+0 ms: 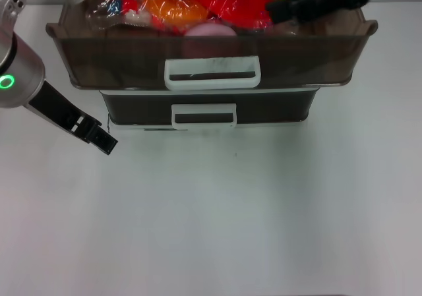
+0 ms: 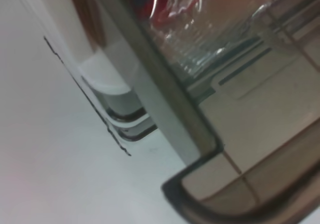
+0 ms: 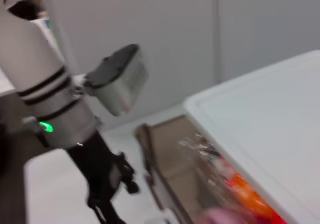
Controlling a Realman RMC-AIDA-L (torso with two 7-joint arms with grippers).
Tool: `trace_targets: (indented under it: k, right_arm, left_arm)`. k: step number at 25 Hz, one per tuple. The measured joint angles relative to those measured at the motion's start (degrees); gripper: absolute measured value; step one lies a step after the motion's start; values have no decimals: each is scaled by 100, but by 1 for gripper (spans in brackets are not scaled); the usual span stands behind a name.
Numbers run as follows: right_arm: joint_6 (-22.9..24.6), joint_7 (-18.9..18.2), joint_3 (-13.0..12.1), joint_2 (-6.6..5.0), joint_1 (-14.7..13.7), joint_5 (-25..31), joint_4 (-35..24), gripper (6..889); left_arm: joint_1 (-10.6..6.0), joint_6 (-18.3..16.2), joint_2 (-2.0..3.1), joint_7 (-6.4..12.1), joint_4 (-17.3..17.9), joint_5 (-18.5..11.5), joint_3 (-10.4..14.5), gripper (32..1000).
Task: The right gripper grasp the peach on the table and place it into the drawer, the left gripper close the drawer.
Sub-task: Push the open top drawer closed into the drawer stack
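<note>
Resting inside open drawer (image 1: 119, 52), behind scuffed handle (image 1: 212, 72): peach (image 1: 210, 31), round, no clear long axis, beside red and orange wrapped items (image 1: 178, 7). Left gripper (image 1: 104, 141) low on table (image 1: 231, 210), apparently closed, empty. Right gripper (image 1: 273, 11) above drawer; opening indeterminate. Left wrist: drawer corner. Right wrist: peach (image 3: 222, 216), blurred.

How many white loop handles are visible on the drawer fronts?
2: the scuffed white handle on the open dark-brown translucent drawer, and the clean white handle on the shut drawer below. Others may be hidden.
</note>
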Motion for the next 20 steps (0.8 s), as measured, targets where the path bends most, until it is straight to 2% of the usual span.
trace_targets:
  k: [1,2,3,6,8,12,15,17,20]
  right_arm:
    - [36,200,15,-20,-195,-17,-408,842]
    - [74,539,90,-114,-654,-47,-1278,842]
    - [74,539,90,-114,-654,-47,-1278,842]
    - [85,846,312,-264,-1132,-158,-1950,841]
    - [92,940,503,-353,-1356,-366,-2049,841]
    - [91,792,746,-537,-1658,-1096,-1552,838]
    - [62,334,782,-579,-1781,-1669,-869,836]
    - [-67,-140,788,-515,-1802,-2203,-274,836]
    - [-479,-764,739,-335,-1754,-3089,660,836]
  left_arm:
    - [-19,0,0,3,0,-1,4,877]
    - [-51,0,1,5,0,-12,12,877]
    - [-51,0,1,5,0,-12,12,877]
    - [-116,0,0,2,0,-140,71,878]
    - [-112,-2,0,2,0,-150,75,878]
    - [-60,-13,-1,11,0,-244,77,878]
    - [-27,-16,0,11,0,-410,79,878]
    - [-12,-16,0,11,8,-456,79,878]
    - [41,-110,-6,1,217,-522,82,878]
